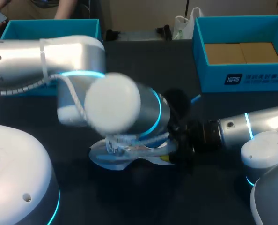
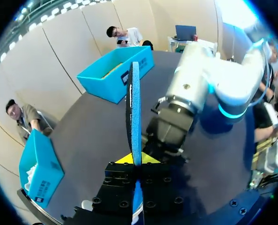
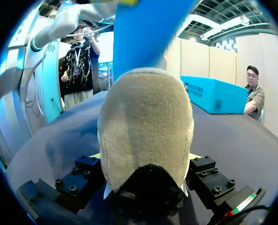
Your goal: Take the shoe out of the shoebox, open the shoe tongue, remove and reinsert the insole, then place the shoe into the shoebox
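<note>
The shoe (image 1: 122, 153), pale with white laces, lies on the dark table under my left arm. Its beige heel (image 3: 146, 126) fills the gap between my right gripper's (image 3: 146, 157) fingers, which press on it from both sides. That right gripper (image 1: 179, 151) comes in from the right at table level. My left gripper (image 2: 135, 160) is shut on the blue insole (image 2: 135, 108), which stands edge-on straight out from its yellow tips. The insole (image 3: 148, 28) hangs just above the shoe's heel. In the head view my left arm's wrist hides part of the left gripper and the insole.
The blue shoebox (image 1: 237, 77), lined with brown cardboard, stands at the back right. A second blue box (image 1: 50, 27) stands at the back left. In the left wrist view my right arm (image 2: 200, 79) is close ahead of the insole.
</note>
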Robot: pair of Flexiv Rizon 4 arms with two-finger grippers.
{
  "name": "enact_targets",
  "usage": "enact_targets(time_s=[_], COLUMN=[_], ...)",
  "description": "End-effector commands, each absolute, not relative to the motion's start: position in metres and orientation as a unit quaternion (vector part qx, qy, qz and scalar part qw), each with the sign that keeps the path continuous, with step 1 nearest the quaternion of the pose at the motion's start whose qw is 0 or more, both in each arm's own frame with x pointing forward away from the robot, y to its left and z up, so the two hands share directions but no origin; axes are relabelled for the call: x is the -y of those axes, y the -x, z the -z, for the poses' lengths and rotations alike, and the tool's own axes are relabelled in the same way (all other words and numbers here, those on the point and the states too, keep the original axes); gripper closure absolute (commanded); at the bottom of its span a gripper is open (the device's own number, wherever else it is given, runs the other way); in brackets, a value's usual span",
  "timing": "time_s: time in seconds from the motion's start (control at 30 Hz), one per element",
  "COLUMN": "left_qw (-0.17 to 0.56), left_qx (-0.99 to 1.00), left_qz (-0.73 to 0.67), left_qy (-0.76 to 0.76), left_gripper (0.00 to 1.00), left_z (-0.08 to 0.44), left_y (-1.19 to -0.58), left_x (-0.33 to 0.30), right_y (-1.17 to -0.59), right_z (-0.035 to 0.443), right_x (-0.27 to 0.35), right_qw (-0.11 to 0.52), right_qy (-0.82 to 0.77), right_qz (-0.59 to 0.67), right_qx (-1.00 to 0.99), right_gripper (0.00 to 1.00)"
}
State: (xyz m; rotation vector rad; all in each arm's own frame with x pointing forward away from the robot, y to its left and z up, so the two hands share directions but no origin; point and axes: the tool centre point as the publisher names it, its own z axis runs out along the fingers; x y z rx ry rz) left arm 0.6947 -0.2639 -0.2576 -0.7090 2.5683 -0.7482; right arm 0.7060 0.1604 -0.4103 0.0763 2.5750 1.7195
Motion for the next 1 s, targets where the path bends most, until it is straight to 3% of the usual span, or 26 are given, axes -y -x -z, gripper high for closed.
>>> enact_targets(time_s=[0.03,0.5,1.0], left_qw=[0.089,-0.137,-0.137], left_qx=[-0.926,-0.903,-0.903], left_qz=[0.281,0.357,0.357], left_qy=[0.236,0.196,0.196], left_gripper=[1.00,1.00,1.00], left_z=[0.230,0.122,0.122], left_y=[-0.705,-0.709,-0.709], left_x=[0.262,0.280,0.280], right_y=[-0.705,-0.705,-0.705], right_z=[0.409,0.409,0.409], right_x=[-0.162,-0.162,-0.162], right_qw=[0.023,0.023,0.023], right_qy=[-0.025,-0.025,-0.025], right_qz=[-0.553,-0.553,-0.553], right_qx=[-0.833,-0.833,-0.833], right_gripper=[1.00,1.00,1.00])
